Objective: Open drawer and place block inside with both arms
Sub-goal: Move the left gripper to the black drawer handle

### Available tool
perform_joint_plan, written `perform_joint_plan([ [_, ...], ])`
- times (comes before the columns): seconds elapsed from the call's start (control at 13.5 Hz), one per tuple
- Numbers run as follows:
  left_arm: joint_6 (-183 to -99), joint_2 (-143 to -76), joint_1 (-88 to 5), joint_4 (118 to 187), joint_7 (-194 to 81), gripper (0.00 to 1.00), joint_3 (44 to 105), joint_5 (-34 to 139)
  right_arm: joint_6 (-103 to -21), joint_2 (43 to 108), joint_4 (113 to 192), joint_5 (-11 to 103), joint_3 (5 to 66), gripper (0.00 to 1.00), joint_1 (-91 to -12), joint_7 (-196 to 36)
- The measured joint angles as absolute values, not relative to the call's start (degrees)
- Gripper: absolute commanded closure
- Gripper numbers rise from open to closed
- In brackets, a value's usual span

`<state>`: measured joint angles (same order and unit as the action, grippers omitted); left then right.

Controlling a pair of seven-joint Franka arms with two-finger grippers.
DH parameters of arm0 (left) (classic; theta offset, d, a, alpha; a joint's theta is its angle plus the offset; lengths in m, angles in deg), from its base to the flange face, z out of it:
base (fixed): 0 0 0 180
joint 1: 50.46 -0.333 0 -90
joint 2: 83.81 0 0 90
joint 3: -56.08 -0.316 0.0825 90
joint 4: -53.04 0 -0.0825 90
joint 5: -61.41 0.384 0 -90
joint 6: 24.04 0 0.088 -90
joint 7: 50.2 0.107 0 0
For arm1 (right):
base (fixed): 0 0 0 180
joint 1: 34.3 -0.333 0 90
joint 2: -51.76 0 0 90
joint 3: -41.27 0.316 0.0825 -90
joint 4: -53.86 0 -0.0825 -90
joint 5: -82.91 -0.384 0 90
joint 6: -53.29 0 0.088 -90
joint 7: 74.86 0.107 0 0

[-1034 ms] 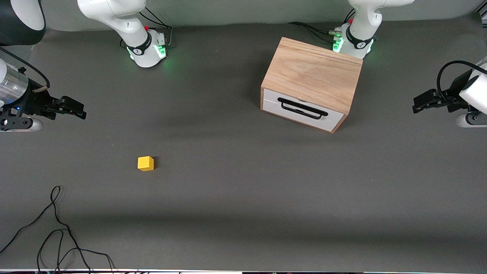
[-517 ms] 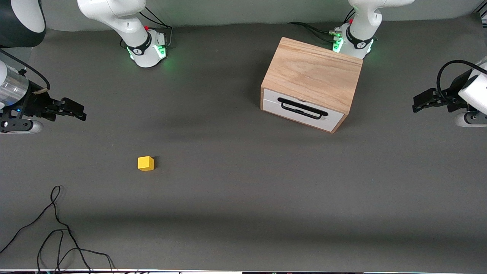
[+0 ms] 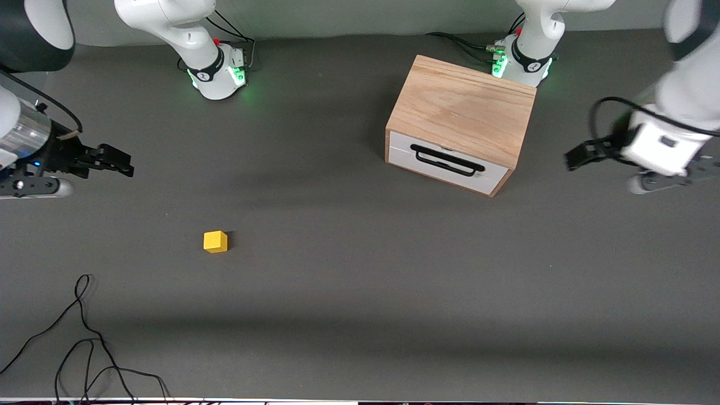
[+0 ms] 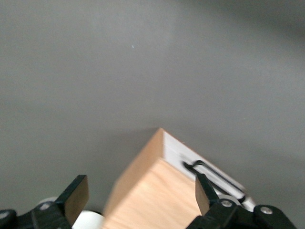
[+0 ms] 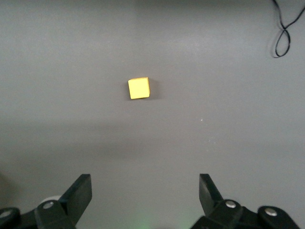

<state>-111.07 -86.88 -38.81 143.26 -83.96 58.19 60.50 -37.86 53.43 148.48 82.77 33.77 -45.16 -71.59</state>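
The oak box (image 3: 462, 112) stands near the left arm's base, its white-fronted drawer (image 3: 447, 166) shut, with the black wire handle (image 3: 447, 160) facing the front camera. The small yellow block (image 3: 215, 241) lies on the mat toward the right arm's end. My left gripper (image 3: 574, 156) hangs open in the air beside the box, at the left arm's end of the table. In the left wrist view the box (image 4: 157, 195) and handle (image 4: 214, 179) show between the fingers. My right gripper (image 3: 121, 163) is open above the mat, and the right wrist view shows the block (image 5: 138, 88) ahead.
A loose black cable (image 3: 84, 337) curls on the mat near the front edge at the right arm's end. Both arm bases (image 3: 216, 70) stand along the back edge. Grey mat (image 3: 360, 270) covers the table.
The left arm has swung in from the table's end toward the box, its gripper now closer to the drawer. The right gripper has crept slightly toward the table's middle. Block and box are unmoved.
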Motion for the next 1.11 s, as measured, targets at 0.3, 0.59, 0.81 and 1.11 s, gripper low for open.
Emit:
perform_joint_plan([
  [0.3,-111.42,-88.77,-27.9,142.67,-114.89,0.0,58.56,60.46,-39.92,56.44,148.48,82.77,33.8,0.0,-45.88,-71.53],
  [0.59,-111.5,-92.95,-19.92,140.26,-140.99,0.0,58.64,60.46,-40.95,57.19,148.27,82.77,33.69,0.0,-45.86,-71.53],
  [0.81,-111.6,-95.33,-18.16,140.41,-145.68,0.0,58.54,60.46,-40.96,56.83,148.0,82.77,33.69,0.0,-45.86,-71.53],
  [1.11,-119.08,-98.99,-18.64,145.8,-146.9,0.0,57.55,58.65,-40.97,56.76,147.56,82.76,33.81,0.0,-46.86,-71.53],
])
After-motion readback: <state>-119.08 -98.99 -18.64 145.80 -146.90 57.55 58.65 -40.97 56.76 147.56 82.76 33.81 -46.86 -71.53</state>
